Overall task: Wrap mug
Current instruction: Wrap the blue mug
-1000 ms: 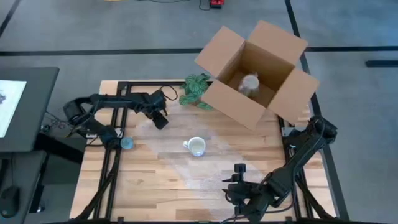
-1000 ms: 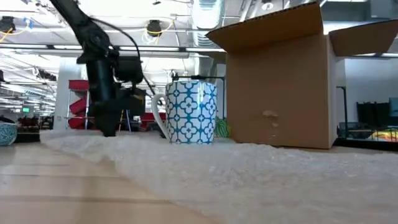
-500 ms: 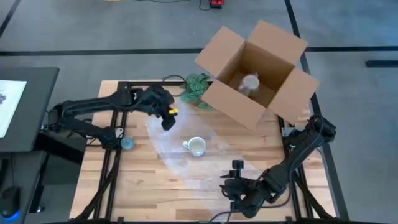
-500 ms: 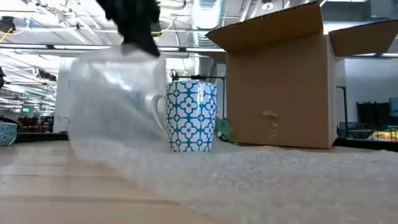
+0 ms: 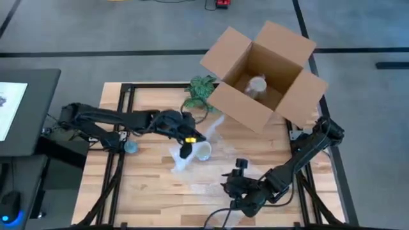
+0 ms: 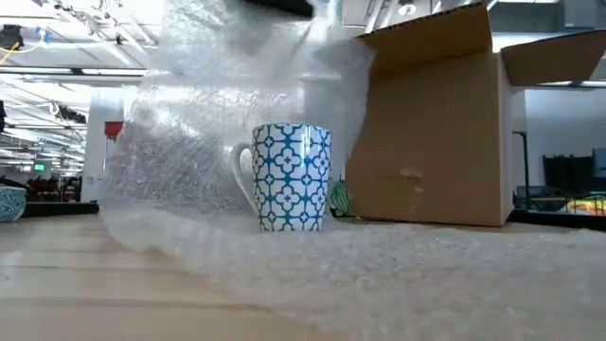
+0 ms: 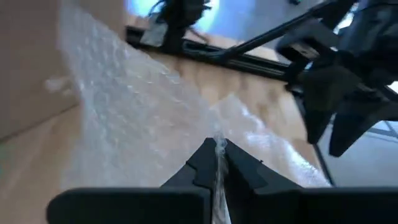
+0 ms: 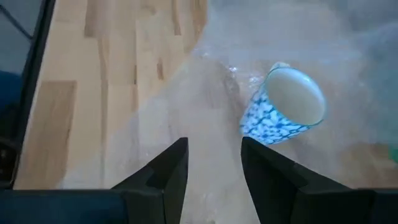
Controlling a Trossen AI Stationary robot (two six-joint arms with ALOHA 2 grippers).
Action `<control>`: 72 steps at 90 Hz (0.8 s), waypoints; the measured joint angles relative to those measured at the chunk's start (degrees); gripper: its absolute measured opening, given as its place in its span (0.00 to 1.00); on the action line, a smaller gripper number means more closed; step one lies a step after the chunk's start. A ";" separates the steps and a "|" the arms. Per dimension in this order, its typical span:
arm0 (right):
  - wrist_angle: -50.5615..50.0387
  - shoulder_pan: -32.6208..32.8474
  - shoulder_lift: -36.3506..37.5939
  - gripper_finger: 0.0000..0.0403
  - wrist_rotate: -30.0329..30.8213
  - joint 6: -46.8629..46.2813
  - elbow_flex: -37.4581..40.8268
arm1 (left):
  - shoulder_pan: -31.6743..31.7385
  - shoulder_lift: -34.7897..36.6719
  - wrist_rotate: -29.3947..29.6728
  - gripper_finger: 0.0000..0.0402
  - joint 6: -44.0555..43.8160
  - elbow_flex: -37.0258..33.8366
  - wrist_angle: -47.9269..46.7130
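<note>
A white mug (image 5: pixel 202 151) with a blue pattern (image 6: pixel 284 177) stands upright on a sheet of clear bubble wrap (image 5: pixel 216 128) spread on the wooden table. My left gripper (image 5: pixel 187 142) is right beside the mug's left side, above it, shut on the wrap. The raised wrap (image 6: pixel 237 95) stands behind and over the mug. My right gripper (image 5: pixel 230 185) is open near the table's front edge, pointing toward the mug (image 8: pixel 283 109), with wrap under its fingers (image 8: pixel 214 155). My left gripper pinches an edge of the bubble wrap (image 7: pixel 219 144) between its two shut fingers. The held part is lifted clear of the table and rises above the mug's rim. From there the sheet hangs slack in a curve down to the part lying under the mug.
An open cardboard box (image 5: pixel 262 73) stands tilted at the table's far right, with a pale object inside. A green leafy thing (image 5: pixel 201 91) lies by the box's left. A small teal bowl (image 5: pixel 130 147) sits at the left edge.
My left gripper has risen from the table just beyond the mug's left side and swung right and nearer, to the mug, taking the wrap's left part with it. That part has lifted off the table and folded up over the mug; the part under the mug has stayed flat.
</note>
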State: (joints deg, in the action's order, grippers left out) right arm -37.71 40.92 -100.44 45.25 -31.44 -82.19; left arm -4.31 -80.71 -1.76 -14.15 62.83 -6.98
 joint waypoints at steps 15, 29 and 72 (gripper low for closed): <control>0.20 3.10 0.31 0.33 6.20 0.00 0.00 | -2.19 -4.53 -0.02 0.00 -0.14 0.00 4.02; 0.28 4.04 0.31 0.33 7.44 -1.01 0.00 | -3.87 -8.53 -0.04 0.00 -1.37 0.00 7.39; 0.65 2.73 0.31 0.33 10.43 -1.49 0.00 | -6.24 -17.96 -9.26 0.18 -3.52 0.00 12.58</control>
State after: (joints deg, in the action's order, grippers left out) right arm -37.06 43.66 -100.14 55.68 -32.93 -82.19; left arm -10.55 -98.67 -11.02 -17.67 62.83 5.59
